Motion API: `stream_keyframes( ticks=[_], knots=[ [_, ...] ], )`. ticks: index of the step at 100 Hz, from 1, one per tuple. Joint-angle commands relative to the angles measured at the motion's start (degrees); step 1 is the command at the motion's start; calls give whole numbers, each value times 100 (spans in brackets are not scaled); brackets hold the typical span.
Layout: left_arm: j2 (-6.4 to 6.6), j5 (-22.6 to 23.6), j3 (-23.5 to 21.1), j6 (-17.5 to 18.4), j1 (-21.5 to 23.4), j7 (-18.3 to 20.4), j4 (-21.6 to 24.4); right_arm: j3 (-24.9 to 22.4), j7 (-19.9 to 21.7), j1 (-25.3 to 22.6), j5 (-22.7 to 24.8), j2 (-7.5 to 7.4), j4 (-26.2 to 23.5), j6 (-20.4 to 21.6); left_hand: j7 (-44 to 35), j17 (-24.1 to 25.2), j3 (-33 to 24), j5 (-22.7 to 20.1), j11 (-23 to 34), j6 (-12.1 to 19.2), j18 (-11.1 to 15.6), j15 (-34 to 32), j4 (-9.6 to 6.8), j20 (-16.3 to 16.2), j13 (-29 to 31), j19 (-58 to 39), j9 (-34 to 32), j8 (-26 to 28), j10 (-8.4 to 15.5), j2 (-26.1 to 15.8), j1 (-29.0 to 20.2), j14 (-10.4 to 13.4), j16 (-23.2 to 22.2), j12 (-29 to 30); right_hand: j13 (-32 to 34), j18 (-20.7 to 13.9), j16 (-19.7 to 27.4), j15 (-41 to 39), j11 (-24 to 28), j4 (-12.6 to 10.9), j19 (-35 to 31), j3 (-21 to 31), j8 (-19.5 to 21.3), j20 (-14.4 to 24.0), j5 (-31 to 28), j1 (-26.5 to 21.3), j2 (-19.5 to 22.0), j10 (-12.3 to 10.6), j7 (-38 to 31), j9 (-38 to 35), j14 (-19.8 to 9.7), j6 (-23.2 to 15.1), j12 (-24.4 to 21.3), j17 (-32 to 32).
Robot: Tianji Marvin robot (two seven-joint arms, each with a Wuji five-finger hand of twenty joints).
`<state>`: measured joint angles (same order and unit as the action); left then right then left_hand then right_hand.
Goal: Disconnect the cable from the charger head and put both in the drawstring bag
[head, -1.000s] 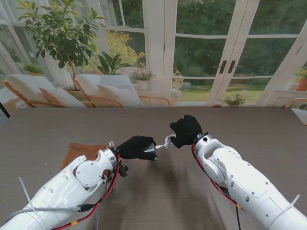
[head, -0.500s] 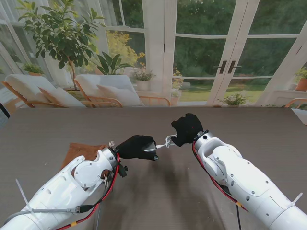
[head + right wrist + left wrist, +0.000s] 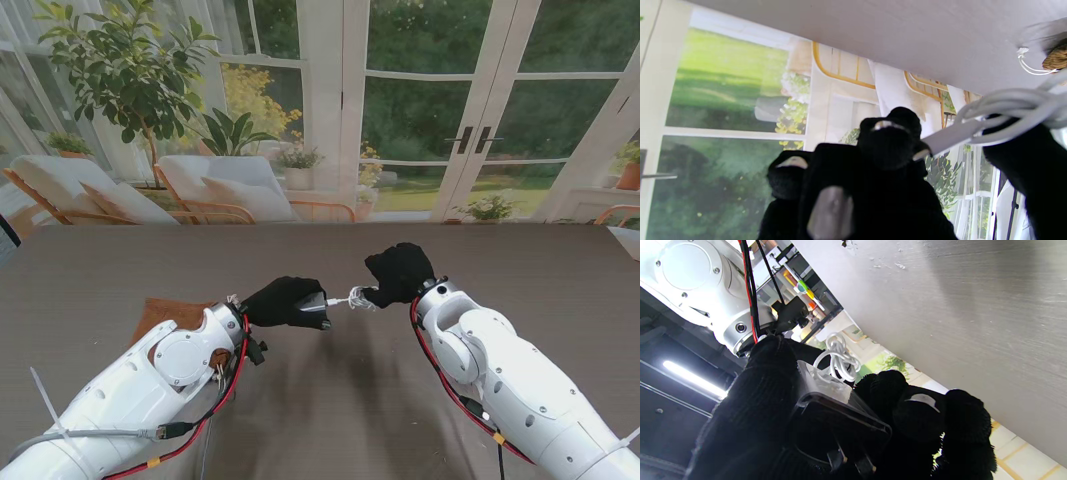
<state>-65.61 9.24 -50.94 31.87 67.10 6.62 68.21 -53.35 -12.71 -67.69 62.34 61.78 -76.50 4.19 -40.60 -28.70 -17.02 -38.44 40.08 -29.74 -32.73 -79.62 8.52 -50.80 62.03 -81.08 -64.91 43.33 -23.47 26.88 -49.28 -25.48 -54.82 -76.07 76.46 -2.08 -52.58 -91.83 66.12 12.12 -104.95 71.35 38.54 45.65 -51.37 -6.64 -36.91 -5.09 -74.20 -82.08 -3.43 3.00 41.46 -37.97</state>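
My left hand (image 3: 280,300) is shut on the dark charger head (image 3: 318,303), held above the table. In the left wrist view the charger head (image 3: 836,413) shows its two prongs between my fingers (image 3: 756,406). The white coiled cable (image 3: 358,298) runs from the charger head's right end to my right hand (image 3: 400,273), which is shut on it. The right wrist view shows the cable (image 3: 1007,106) coiled over the thumb. Whether the plug still sits in the head I cannot tell. The brown drawstring bag (image 3: 170,312) lies flat to my left, partly under the left forearm.
The grey table top (image 3: 330,400) stretches wide around both arms. Glass doors, a potted plant and lounge chairs stand beyond its far edge. The bag's white drawstring (image 3: 1028,68) lies on the table beside the bag (image 3: 1055,58).
My right hand has moved to the right and a little nearer to me, drawing the cable out straighter from the charger head. The left hand has shifted slightly upward.
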Motion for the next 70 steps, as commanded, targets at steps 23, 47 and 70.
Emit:
stream_keyframes(
  ticks=[23, 47, 70],
  knots=[
    [-27, -198, 33, 54, -293, 169, 68, 88, -167, -233, -568, 94, 70, -188, -1394, 194, -1163, -534, 423, 1667, 774, -370, -59, -91, 492, -296, -721, 400, 172, -976, -2302, -415, -46, -99, -63, 188, 279, 602, -649, -541, 218, 643, 82, -261, -39, -1213, 123, 532, -718, -124, -637, 70, -253, -2866],
    [-14, -290, 13, -41, -353, 271, 236, 45, -366, -423, -1289, 276, 90, -180, -1391, 135, -1173, -558, 431, 1655, 734, -373, -58, -92, 549, -324, -752, 393, 193, -959, -2302, -391, -36, -93, -92, 1310, 1147, 2229, -2499, -259, 1929, -78, -15, -816, 682, -1261, 709, 632, -321, -96, 319, -622, -873, -2440],
    [23, -303, -4, -137, -381, 395, 380, -62, -77, -577, -1720, 308, -39, -122, -1381, 133, -1175, -546, 427, 1661, 737, -371, -54, -83, 550, -322, -752, 394, 207, -969, -2294, -391, -31, -85, -426, 1851, 2101, 5458, -4140, -250, 3475, -1086, -1150, -532, 2611, -1177, 1717, 765, 1381, 1937, 882, -605, -908, -1096]
  ],
)
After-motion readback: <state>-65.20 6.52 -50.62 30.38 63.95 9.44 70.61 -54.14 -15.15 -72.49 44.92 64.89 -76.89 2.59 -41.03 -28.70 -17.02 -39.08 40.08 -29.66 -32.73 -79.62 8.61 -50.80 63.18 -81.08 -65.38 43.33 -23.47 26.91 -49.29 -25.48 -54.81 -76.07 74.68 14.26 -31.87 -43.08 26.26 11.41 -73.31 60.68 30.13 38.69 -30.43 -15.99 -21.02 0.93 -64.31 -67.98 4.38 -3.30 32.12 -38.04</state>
